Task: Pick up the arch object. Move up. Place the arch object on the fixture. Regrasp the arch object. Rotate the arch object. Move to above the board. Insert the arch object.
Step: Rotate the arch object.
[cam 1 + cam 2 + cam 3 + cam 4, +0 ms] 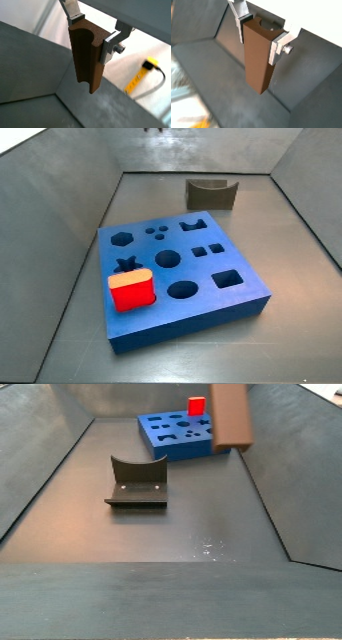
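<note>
My gripper is shut on the arch object, a long brown wooden bar with a curved groove along its whole length. The silver fingers clamp its top from both sides and the bar hangs at a slant, high above the floor. In a side view the arch object hovers in the air beside the blue board, with the gripper cut off above the picture. The dark fixture stands bare on the grey floor. From the opposite side, the fixture stands behind the board.
A red cube with an orange top sits in a hole at the board's near left corner. Sloping grey walls close in the floor on all sides. A yellow part with a cable lies outside the walls.
</note>
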